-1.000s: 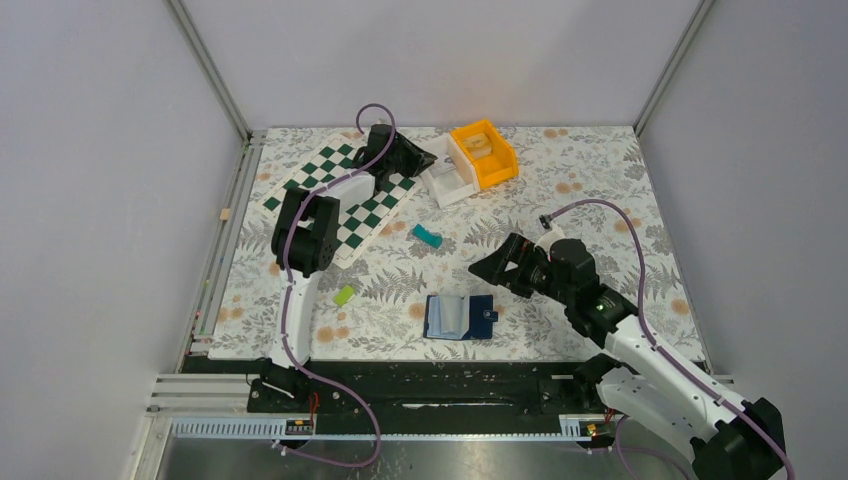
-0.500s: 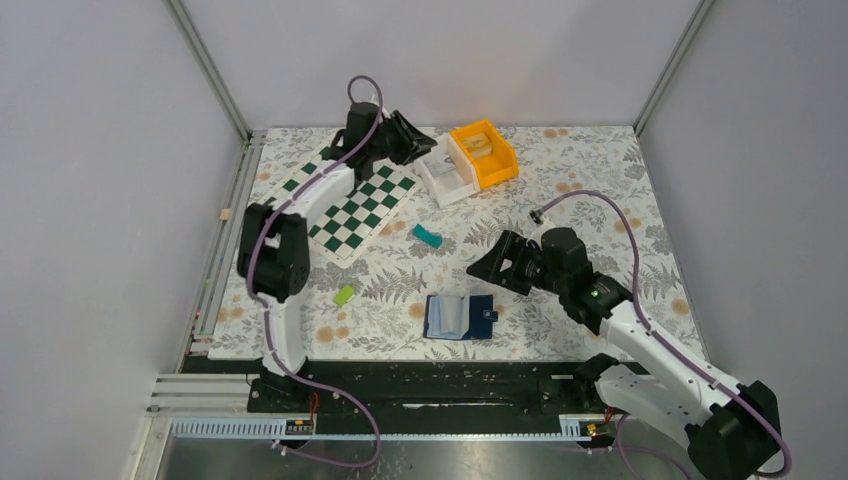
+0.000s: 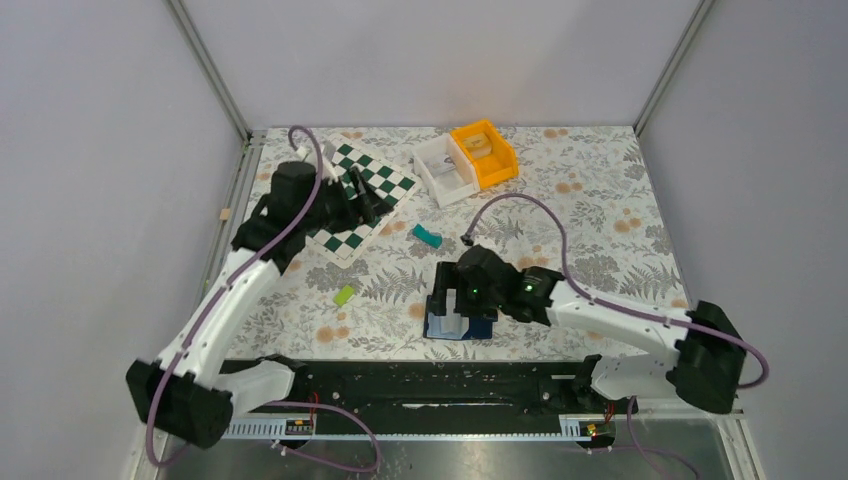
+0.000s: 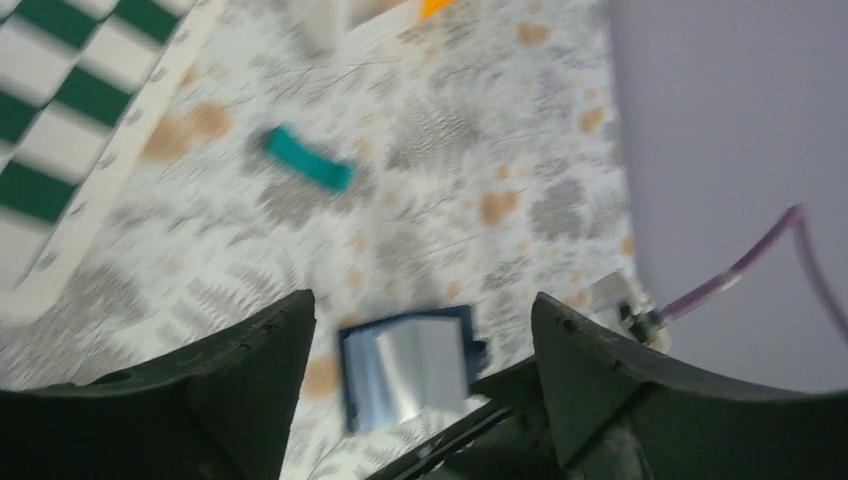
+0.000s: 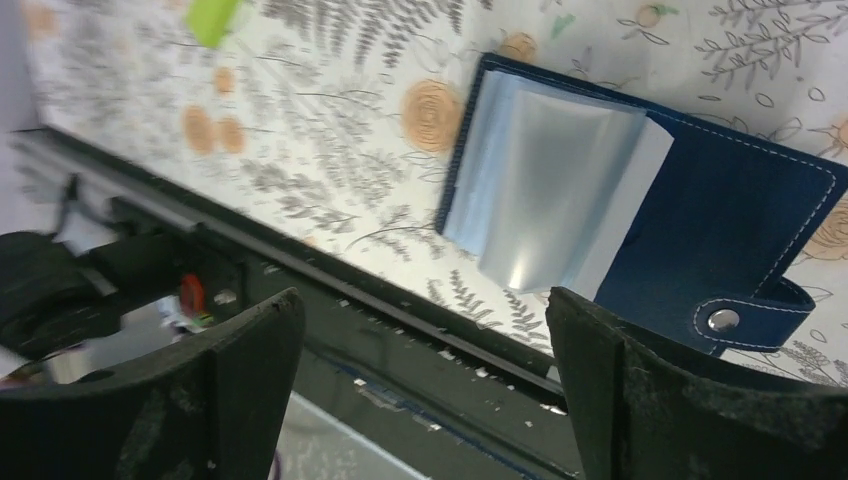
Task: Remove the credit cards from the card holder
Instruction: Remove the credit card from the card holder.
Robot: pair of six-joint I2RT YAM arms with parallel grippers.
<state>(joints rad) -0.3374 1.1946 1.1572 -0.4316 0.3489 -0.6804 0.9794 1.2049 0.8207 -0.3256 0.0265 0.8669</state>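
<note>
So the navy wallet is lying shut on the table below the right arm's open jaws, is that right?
Not quite. The navy wallet is lying open, not shut, with pale plastic sleeves showing inside; the right wrist view shows it. It does lie on the table below the right arm's open jaws.

Worktop (image 3: 600, 190): rectangular, covered by white cloth with grey fern and orange flower print. Left wall (image 3: 100, 180), back wall (image 3: 440, 60), right wall (image 3: 770, 160): plain pale grey panels enclosing worktop on three sides. Aluminium posts at left back corner (image 3: 207, 65) and right back corner (image 3: 675, 65). Aluminium track (image 3: 225, 230) along left edge of worktop. Black base rail (image 3: 450, 378) along near edge; brushed metal sheet (image 3: 470, 462) below it. Light even, diffuse; shadows soft.
</note>
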